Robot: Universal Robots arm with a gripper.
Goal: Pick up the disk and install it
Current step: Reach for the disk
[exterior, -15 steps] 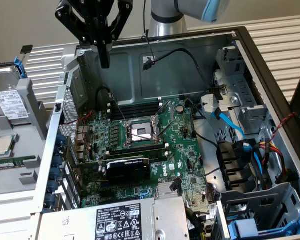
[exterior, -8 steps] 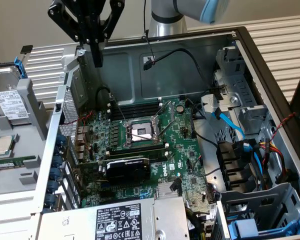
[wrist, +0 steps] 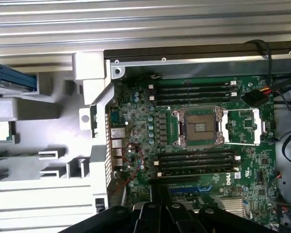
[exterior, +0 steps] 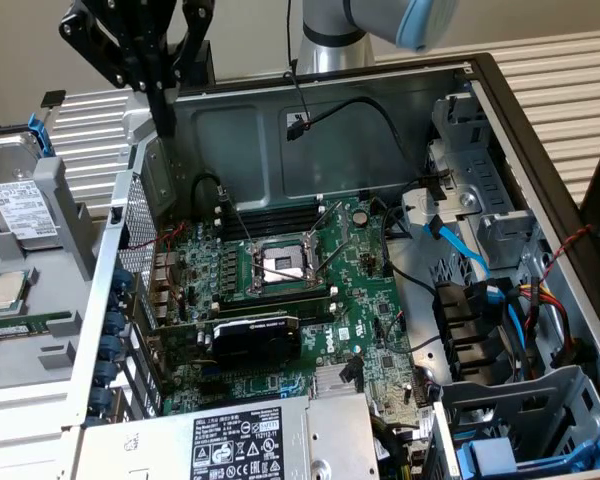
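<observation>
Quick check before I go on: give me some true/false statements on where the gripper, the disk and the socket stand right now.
1. The gripper is shut and empty. True.
2. The disk sits inside the computer case. False: it lies in the grey tray outside the case, at the exterior view's left.
3. The processor socket on the motherboard is open. True.
4. The gripper touches the disk. False: it hangs by the case's wall, apart from the disk.
</observation>
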